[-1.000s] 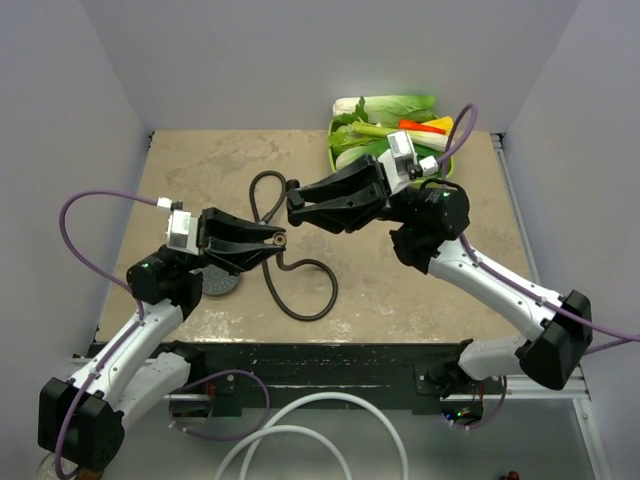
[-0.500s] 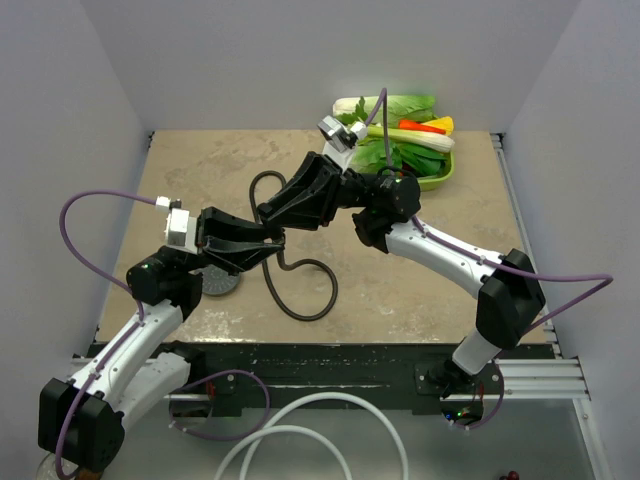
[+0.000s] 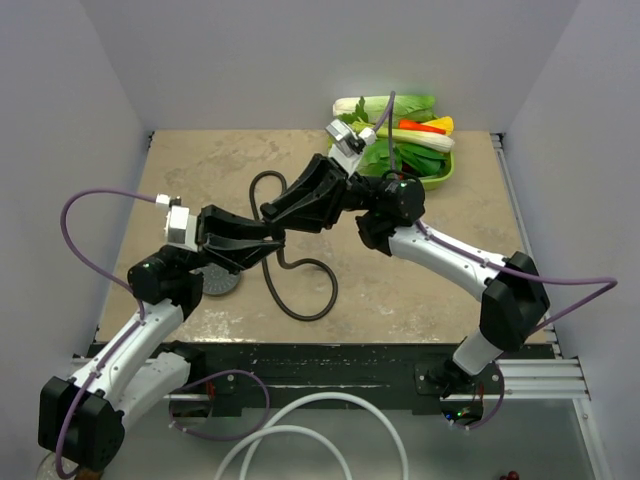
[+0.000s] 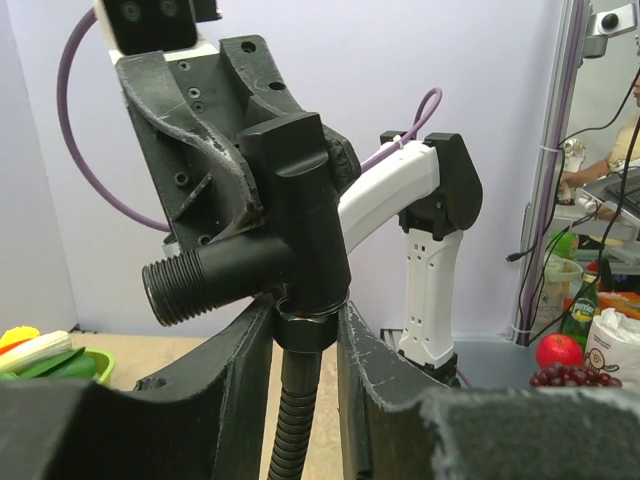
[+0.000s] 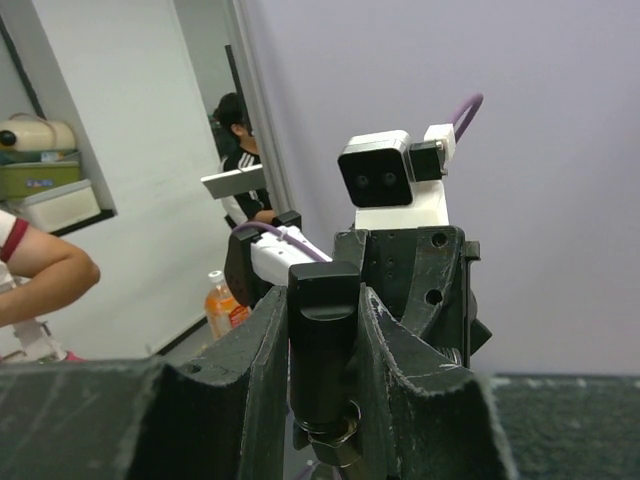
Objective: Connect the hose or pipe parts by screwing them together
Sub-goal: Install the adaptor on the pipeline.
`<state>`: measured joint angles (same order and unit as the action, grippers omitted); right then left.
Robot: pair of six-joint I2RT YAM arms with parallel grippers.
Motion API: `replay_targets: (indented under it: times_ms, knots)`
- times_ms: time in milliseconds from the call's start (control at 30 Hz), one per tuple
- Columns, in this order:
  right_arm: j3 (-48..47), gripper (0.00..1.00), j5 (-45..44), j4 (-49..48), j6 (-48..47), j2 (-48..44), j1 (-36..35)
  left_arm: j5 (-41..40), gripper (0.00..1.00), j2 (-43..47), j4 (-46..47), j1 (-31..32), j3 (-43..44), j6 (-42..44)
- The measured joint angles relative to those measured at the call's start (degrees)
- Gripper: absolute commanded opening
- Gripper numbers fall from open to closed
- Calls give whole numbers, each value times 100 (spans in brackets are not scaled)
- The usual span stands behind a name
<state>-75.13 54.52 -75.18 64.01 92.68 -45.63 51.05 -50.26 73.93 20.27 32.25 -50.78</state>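
Note:
My left gripper (image 4: 305, 335) is shut on the collar at the end of the black flexible hose (image 4: 292, 420), holding it upright. The black T-shaped fitting (image 4: 295, 215) sits straight on top of that collar, its threaded side port (image 4: 172, 292) pointing left. My right gripper (image 5: 322, 335) is shut on the fitting's (image 5: 322, 345) upright body from the opposite side. From above, the left gripper (image 3: 270, 241) and the right gripper (image 3: 273, 212) meet tip to tip over the table's middle. The rest of the hose (image 3: 303, 290) loops across the table. The dark grey shower head (image 3: 218, 282) lies partly under the left arm.
A green tray (image 3: 443, 176) of vegetables stands at the back right, just behind the right arm's wrist. A thick white hose (image 3: 300, 408) curls below the table's near edge. Purple cables arc off both arms. White walls close in the left and right sides.
The right arm has swung left and rolled its wrist, bringing its gripper down against the left gripper's tip. The left arm has barely moved.

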Motion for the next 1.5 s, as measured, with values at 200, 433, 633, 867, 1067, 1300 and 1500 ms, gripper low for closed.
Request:
replay_targets:
  times_ms: [200,433,633,867,1067,1300,1500]
  knots:
    - [592,0,-286,-83,-990,-409,-22,46,0,-46,-94,0,0,-105]
    - [962,0,-498,-192,-1991,-684,-101,81,0,-50,-131,-31,33,-118]
    - [1005,0,-627,-267,-2140,-658,-142,79,0,-48,-160,-74,44,-120]
    - [1005,0,-876,-426,-1943,-450,-162,85,0,-48,-203,-107,44,-120]
    - [1025,0,-1005,-538,-1821,-345,-160,96,0,-48,-293,-140,44,-136]
    - [1110,0,-1032,-570,-1862,-387,-162,116,0,-48,-310,-140,44,-131]
    - [1377,0,-1073,-485,-2468,-682,-219,122,0,-44,-334,-133,44,-114]
